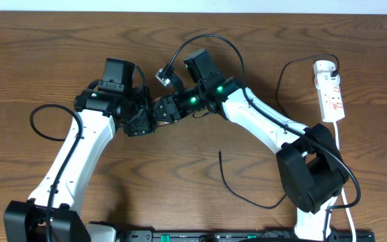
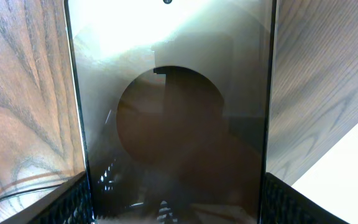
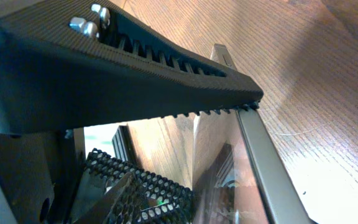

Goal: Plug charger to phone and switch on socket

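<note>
**Phone clamped in the left gripper, mid-table**

The phone (image 2: 173, 124) sits a little behind the middle of the table (image 1: 46, 40), its long edges pinched between the left gripper (image 2: 178, 202)'s fingers (image 2: 73, 200). The right gripper (image 1: 163, 109) meets it there, one toothed finger lying across its end. I cannot tell whether it grips. The charger (image 1: 237, 188)'s loose tip lies toward the near edge. The socket (image 1: 331, 94) lies near the far right corner.

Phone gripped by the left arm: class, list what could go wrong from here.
The phone is pinched only at its edges by the left fingers; the right fingers at its rim might twist it loose. The charger tip lies loose on the table, perhaps awkward to fetch.
</note>
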